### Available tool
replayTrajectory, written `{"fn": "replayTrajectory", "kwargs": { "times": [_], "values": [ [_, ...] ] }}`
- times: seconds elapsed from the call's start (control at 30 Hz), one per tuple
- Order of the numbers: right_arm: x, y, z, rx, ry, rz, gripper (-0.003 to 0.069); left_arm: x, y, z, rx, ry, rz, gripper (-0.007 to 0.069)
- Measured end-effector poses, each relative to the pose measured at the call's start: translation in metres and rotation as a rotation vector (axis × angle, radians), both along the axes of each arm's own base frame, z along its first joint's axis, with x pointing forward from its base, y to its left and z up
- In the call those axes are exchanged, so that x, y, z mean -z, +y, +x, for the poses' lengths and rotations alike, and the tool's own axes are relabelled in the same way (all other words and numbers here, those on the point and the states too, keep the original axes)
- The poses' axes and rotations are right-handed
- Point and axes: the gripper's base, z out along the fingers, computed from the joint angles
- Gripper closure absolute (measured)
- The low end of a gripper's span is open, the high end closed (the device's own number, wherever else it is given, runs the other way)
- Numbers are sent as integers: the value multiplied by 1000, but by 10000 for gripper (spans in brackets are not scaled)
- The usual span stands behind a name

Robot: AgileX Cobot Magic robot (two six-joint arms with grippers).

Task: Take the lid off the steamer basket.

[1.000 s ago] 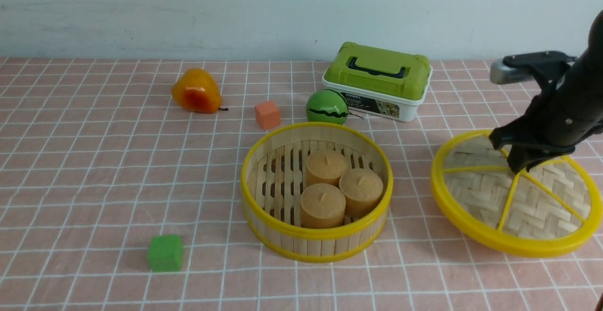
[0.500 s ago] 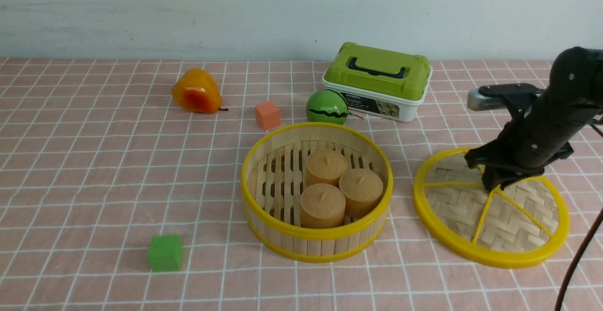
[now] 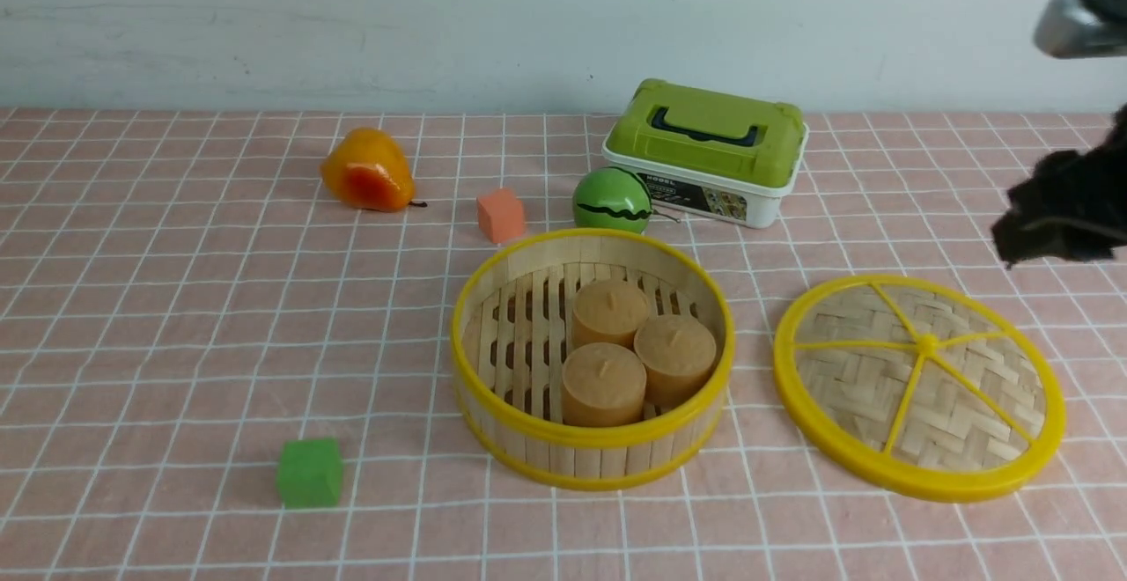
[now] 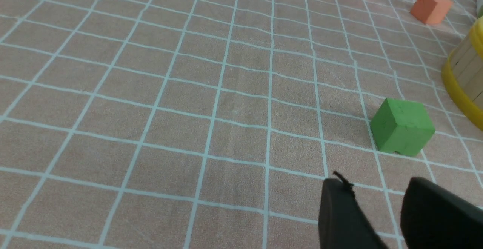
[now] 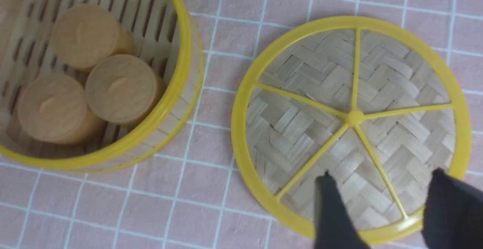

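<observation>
The steamer basket [image 3: 581, 459] stands uncovered mid-table with three tan cylinders [image 3: 638, 352] inside. The lid [image 3: 867, 387] lies flat on the cloth just right of it, apart from the basket. My right gripper [image 3: 1052, 233] is a dark blur at the right edge, raised above the lid's far side. In the right wrist view the right gripper [image 5: 381, 173] is open and empty over the lid [image 5: 302, 109], with the basket [image 5: 185, 71] beside it. My left gripper [image 4: 373, 183] is open and empty above the cloth near a green cube [image 4: 402, 126].
A green-lidded white box [image 3: 706, 151], a green watermelon ball [image 3: 611, 200], an orange cube [image 3: 500, 214] and a pear [image 3: 367, 170] lie behind the basket. The green cube [image 3: 309, 472] sits front left. The basket's wall shows in the left wrist view [image 4: 466, 71].
My right gripper lowered the tilted lid flat onto the cloth, let go of its centre knob, then rose up and to the right. The basket has not moved.
</observation>
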Motion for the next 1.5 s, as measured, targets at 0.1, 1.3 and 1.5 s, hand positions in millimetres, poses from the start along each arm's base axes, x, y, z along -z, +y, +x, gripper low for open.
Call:
{"fn": "replayTrajectory", "kwargs": {
  "times": [0.1,1.3,1.5],
  "values": [
    [-1,-2,-44,-14,-67,-17,617,0,0,0,0,0,0,385],
    [159,-27,-205,225,-732,-10,653,0,0,0,0,0,0,385],
    [170,-28,-209,243,-665,-1,645,0,0,0,0,0,0,385]
  ]
}}
